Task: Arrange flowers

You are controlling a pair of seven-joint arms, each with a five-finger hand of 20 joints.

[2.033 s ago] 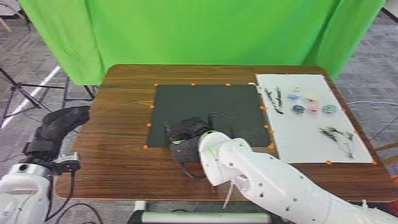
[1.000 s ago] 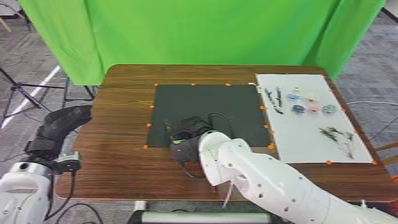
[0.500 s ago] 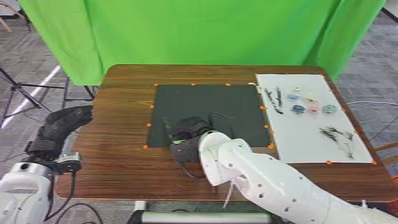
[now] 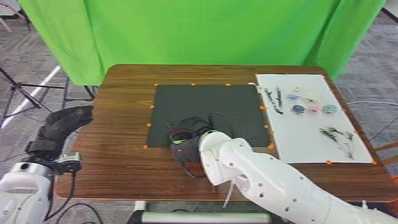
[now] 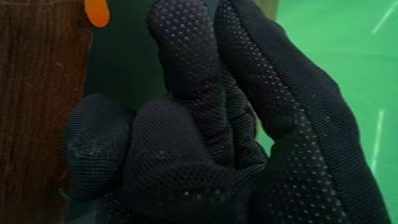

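Over the last couple of seconds the change is slight: the right hand (image 4: pixel 187 129) shifts only a little above the near part of the dark mat (image 4: pixel 209 100), and its outline alters a touch. The arm behind it hardly moves. The right hand's fingers (image 5: pixel 185 47) look closed, pinched together in the wrist view, with nothing that can be made out in their grasp. A tiny green trace lies beside the glove there, too small to identify.

The flower pieces are on the white sheet (image 4: pixel 298 145) at the right side of the desk (image 4: pixel 120 170), and they lie as they did before. The dark stems (image 4: pixel 278 100) are toward the sheet's far left, the small blossoms (image 4: pixel 313 108) are grouped beside them, and the leafy sprigs (image 4: pixel 338 137) lie nearer the robot. The left hand (image 4: pixel 67 120) stays at the left edge of the desk, its fingers relaxed and holding nothing.

For the task, this small shift looks more like a pause or fine adjustment than a fresh pick. The arrangement seems to have plenty left to do. The next move probably calls for lifting clear and going to the sheet, where a low sweep could scatter the light blossoms.
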